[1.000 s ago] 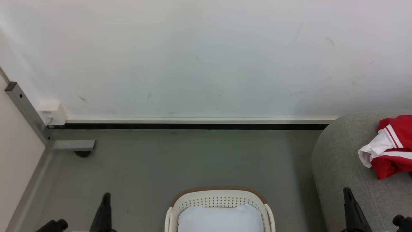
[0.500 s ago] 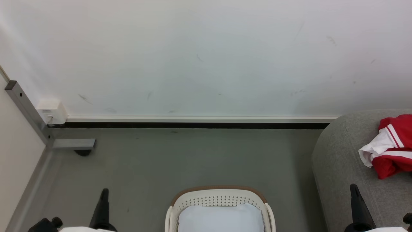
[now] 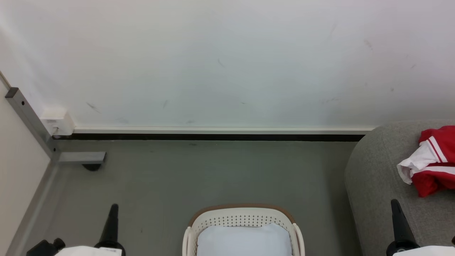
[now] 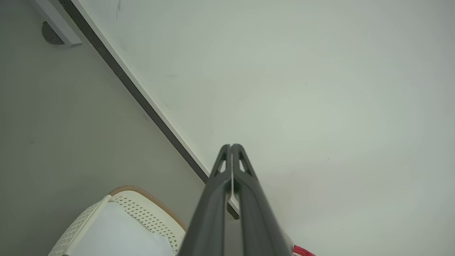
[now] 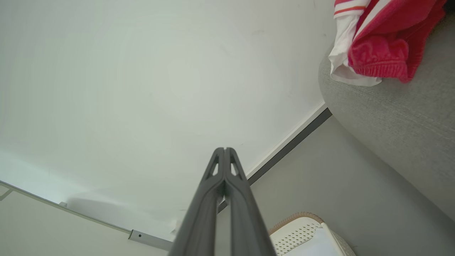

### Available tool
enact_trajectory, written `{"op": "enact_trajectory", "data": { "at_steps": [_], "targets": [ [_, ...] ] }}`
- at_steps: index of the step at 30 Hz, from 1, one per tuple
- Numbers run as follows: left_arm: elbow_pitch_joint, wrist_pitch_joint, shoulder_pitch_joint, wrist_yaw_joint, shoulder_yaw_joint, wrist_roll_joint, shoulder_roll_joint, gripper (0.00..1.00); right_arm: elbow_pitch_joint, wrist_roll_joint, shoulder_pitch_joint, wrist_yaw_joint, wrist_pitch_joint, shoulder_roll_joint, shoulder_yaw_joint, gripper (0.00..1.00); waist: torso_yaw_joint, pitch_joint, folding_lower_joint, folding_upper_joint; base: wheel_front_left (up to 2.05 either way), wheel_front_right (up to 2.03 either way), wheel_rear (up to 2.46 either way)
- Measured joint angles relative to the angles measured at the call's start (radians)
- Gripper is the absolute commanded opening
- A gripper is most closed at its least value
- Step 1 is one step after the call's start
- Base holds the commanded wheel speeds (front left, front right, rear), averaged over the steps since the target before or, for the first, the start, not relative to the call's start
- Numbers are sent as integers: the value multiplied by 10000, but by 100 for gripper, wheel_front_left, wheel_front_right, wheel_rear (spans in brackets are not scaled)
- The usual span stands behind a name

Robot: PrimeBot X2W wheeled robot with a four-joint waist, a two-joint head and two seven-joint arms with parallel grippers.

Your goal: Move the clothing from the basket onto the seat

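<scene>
- Red clothing [image 3: 432,160] is on the seat [image 3: 373,185]. It lies bunched on top, in from the rounded left edge, with a white panel folded toward that edge. Right wrist view agrees: the heap sits on the grey weave and nothing hangs over the side.
- Basket [image 3: 241,212]?
- On the floor [image 3: 213,170], between the two arms, far rim toward the wall [image 3: 227,71]. Pale blue-white pad [image 3: 243,240] lies flat inside. No red in the part I can see. Its near half is cut off by the frame.
- Grippers?
- Left gripper [image 3: 114,209] and right gripper [image 3: 395,204] are both clenched with nothing held. Wrist views confirm it: the fingertips meet on each. Both sit low, one each side of the basket, pointing at the wall.
- Why there?
- My read is a neutral pose, clear of the basket rim and the heap, so nothing snags the fabric.
- Status?
- Looks complete from the layout. One caution: the right gripper shows against the seat's near left corner. It's apart from the heap, but the loose fabric would drag easily. Any next move on that arm should go away from the seat.
</scene>
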Motion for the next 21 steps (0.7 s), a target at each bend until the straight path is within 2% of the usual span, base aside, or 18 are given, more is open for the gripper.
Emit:
{"op": "enact_trajectory", "data": {
  "at_steps": [21],
  "targets": [
    [-73,533,-216,10,226,-1885,-65,0,29,2209,-234,0,313,-209,-107,0,26,71,0,0,0,0,0]
  ]
}}
